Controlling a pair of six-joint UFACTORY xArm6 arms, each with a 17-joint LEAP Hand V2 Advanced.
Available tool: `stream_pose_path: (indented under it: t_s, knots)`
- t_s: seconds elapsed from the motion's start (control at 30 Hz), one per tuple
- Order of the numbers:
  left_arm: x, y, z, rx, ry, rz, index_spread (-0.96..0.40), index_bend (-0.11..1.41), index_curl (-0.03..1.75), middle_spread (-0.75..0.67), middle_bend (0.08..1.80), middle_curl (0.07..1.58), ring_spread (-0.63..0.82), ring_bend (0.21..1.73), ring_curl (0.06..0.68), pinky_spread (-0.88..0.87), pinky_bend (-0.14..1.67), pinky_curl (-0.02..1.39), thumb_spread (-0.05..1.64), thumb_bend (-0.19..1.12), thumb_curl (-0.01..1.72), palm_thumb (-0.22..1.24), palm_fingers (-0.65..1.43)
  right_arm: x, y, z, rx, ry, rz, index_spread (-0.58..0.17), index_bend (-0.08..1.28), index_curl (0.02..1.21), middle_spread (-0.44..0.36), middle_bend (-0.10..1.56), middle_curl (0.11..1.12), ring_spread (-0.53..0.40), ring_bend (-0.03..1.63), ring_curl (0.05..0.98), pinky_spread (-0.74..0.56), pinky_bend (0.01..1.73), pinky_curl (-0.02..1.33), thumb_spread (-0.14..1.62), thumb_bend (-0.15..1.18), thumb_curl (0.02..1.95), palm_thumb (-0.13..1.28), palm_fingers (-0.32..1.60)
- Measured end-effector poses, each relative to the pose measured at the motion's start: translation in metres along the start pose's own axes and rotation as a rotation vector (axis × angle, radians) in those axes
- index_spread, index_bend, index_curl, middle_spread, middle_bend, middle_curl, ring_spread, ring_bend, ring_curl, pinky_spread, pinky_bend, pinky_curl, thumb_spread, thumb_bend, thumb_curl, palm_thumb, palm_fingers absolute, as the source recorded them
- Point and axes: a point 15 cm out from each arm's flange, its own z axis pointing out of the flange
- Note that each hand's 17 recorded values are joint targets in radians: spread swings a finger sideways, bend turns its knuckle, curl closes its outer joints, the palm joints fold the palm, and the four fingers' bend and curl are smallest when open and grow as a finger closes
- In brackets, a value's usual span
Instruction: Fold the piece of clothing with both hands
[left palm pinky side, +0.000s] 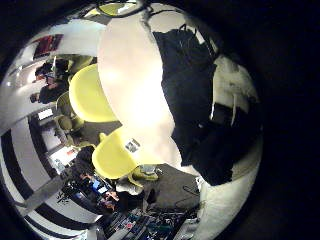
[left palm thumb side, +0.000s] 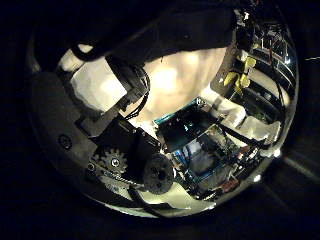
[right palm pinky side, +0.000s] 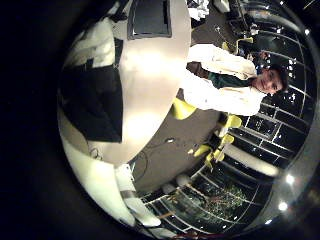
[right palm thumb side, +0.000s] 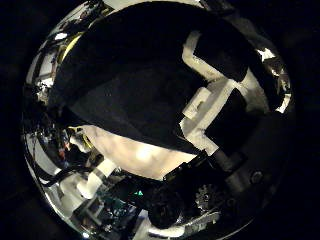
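Observation:
A dark piece of clothing lies spread on a pale round table in the left little finger side palm view, some way below that palm. It also lies on the table in the right little finger side palm view. In the right thumb side palm view the clothing fills much of the picture, and my right hand stretches relaxed fingers over it without gripping it. In the left thumb side palm view my left hand is over the clothing.
A flat dark rectangular thing lies on the table away from the clothing. The table's bare part lies beside the garment.

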Motion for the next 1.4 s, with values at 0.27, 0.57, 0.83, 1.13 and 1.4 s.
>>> stream_pose_path:
  t_s: [0.27,0.57,0.83,1.13,1.4]
  knots:
    - [-0.019,-0.055,0.021,0.085,-0.067,-0.054,-0.50,0.22,1.55,-0.67,0.84,1.16,-0.50,1.22,0.488,-0.64,0.96,0.66,1.10,-0.04,0.52,0.71,0.70,0.006,-0.059,0.046,-0.046,-0.008,0.031,-0.355,0.95,0.96,-0.209,1.27,0.94,-0.234,1.49,0.749,-0.20,1.41,0.77,1.40,-0.03,0.40,0.81,0.76]
    - [-0.047,-0.083,-0.001,0.228,-0.056,-0.205,-0.46,0.22,1.35,-0.55,0.62,1.05,-0.37,0.99,0.431,-0.46,0.70,0.63,1.09,-0.03,0.46,0.57,0.22,0.054,-0.093,0.030,0.132,-0.041,0.121,-0.390,0.40,0.73,-0.263,0.91,0.75,-0.232,1.35,0.646,-0.22,1.16,0.69,1.35,-0.02,0.36,0.68,0.02]
    - [-0.072,-0.071,-0.052,0.341,-0.054,-0.284,-0.32,0.15,1.07,-0.26,0.28,0.85,-0.18,0.95,0.404,-0.21,0.66,0.62,1.09,-0.03,0.43,0.52,0.08,0.126,-0.067,-0.039,0.273,-0.040,0.225,-0.395,0.28,0.54,-0.149,0.60,0.56,-0.077,1.05,0.476,0.22,0.97,0.53,1.30,-0.02,0.34,0.59,0.02]
    - [-0.064,-0.033,-0.079,0.302,-0.029,-0.301,-0.19,0.17,0.83,-0.12,0.29,0.74,-0.07,0.87,0.361,-0.04,0.55,0.56,1.11,-0.03,0.40,0.49,0.12,0.140,-0.003,-0.091,0.286,-0.113,0.147,-0.395,0.22,0.47,-0.207,0.56,0.49,-0.120,1.02,0.428,0.33,0.83,0.44,1.28,-0.01,0.34,0.60,0.19]
    - [-0.011,-0.003,-0.041,0.187,0.097,-0.224,-0.12,0.18,0.71,-0.03,0.26,0.65,0.03,0.79,0.325,0.10,0.43,0.50,1.13,-0.02,0.37,0.47,0.12,0.112,0.063,-0.038,0.079,-0.195,0.055,-0.370,0.18,0.42,-0.161,0.49,0.45,-0.101,0.93,0.388,0.35,0.76,0.39,1.27,-0.02,0.33,0.53,0.15]
